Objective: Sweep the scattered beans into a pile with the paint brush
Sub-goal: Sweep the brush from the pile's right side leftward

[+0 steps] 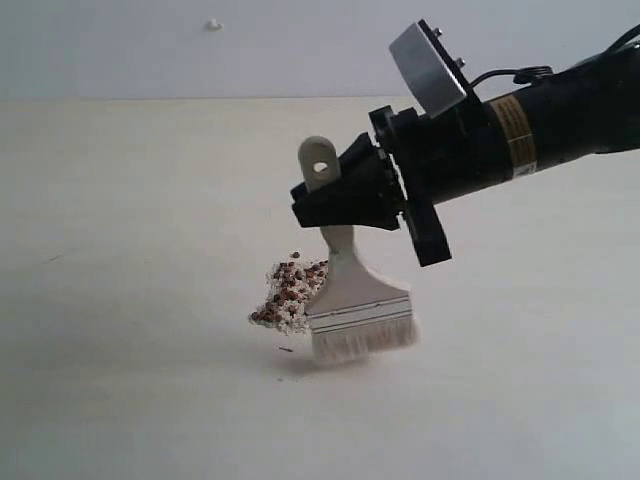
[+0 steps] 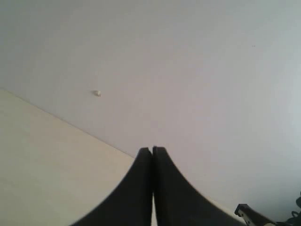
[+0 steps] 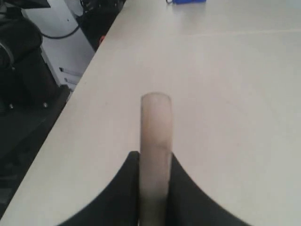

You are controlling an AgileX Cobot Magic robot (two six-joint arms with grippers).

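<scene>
Left gripper (image 2: 153, 150): pressed together tip against tip, nothing pinched between, aimed over the pale worktop (image 2: 47, 169) toward a plain wall (image 2: 197, 70) with one small white nub (image 2: 97, 93) on it.

Further right, near the middle of the exterior view: beans (image 1: 288, 295), gathered into one compact heap of reddish-brown pellets and off-white grains on the worktop. One dark speck (image 1: 287, 350) lying just in front of the heap, apart from it.

Just beside the heap on its right, overlapping its edge in that view: paint brush (image 1: 352, 285), held nearly upright and leaning a little, bristles (image 1: 362, 342) downward, silver ferrule (image 1: 358, 316) above them. Faint shadow under the bristles; touching the worktop or hovering just off it, cannot tell.

Higher up: pale handle (image 1: 318, 165) with its hole poking out above black fingers (image 1: 345, 195).

Right gripper (image 3: 155, 160): clamped on the handle from both sides, reaching in from the right on a black arm (image 1: 540, 120), with a silver plate (image 1: 428, 65) mounted above the wrist.
</scene>
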